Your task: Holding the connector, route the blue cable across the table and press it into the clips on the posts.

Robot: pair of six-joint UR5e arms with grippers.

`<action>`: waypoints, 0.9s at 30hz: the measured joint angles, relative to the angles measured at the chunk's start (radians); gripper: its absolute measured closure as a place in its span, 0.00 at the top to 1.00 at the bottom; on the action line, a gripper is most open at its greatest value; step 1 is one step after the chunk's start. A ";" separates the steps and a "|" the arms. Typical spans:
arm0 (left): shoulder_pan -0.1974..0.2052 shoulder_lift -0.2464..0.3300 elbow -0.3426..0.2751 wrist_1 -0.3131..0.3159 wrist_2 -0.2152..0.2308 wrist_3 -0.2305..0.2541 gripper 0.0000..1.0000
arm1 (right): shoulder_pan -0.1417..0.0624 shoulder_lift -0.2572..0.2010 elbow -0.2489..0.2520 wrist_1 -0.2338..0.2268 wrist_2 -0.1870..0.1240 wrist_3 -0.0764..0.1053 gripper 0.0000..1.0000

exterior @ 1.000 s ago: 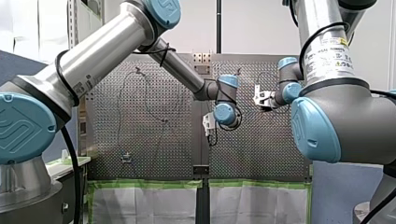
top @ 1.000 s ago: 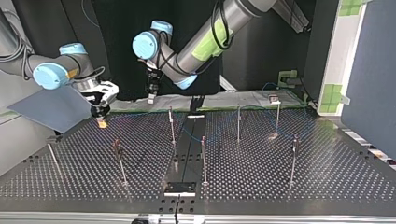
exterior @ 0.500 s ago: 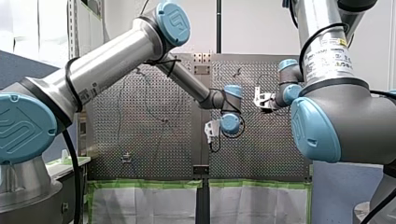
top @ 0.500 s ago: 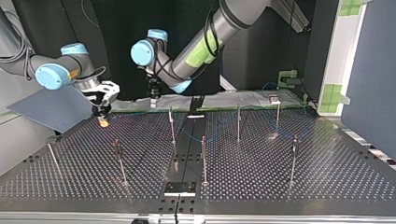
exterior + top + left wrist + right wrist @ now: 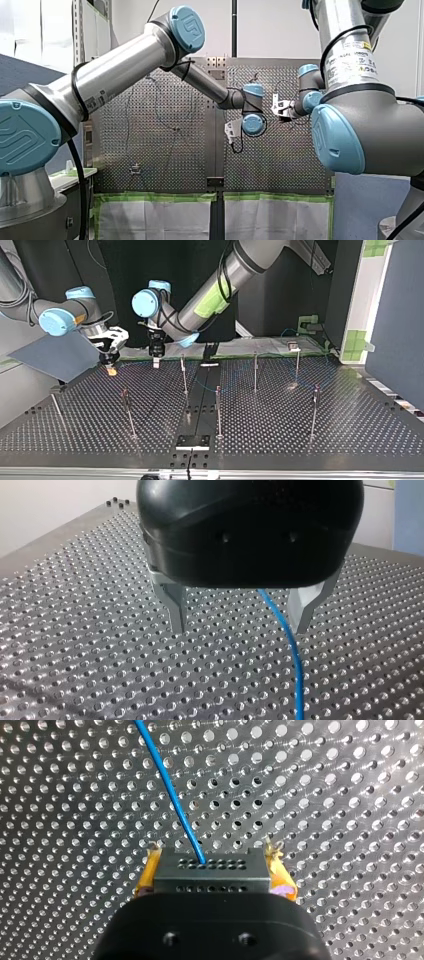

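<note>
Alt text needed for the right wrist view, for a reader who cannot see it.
My right claw grips a dark, hole-dotted connector block between its yellow pads. A blue cable leaves the block's far face and curves away over the perforated metal table.

Bright light is glinting off the perforated table (image 5: 350, 780) in the 2 wrist views. In the top view the background is lying dark, while the table is catching soft reflections.
</note>
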 joint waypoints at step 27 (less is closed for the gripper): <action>0.013 -0.106 0.101 -0.083 -0.006 -0.020 0.00 | -0.003 -0.002 -0.001 0.000 -0.009 0.004 0.00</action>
